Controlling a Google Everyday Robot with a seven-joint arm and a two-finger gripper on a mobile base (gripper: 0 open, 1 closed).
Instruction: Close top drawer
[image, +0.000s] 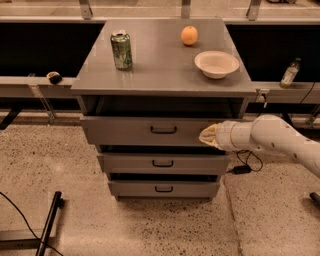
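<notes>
The top drawer (130, 131), standing partly out beneath the cabinet top (160, 67), is being touched at the right end of its front panel, right of its black handle (163, 130), by the gripper (204, 136), whose fingers are being held together, gripping nothing.

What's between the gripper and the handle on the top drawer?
Only bare gray panel. In the camera view the gripper is at the right end of the top drawer front, and nothing lies between it and the handle.
</notes>
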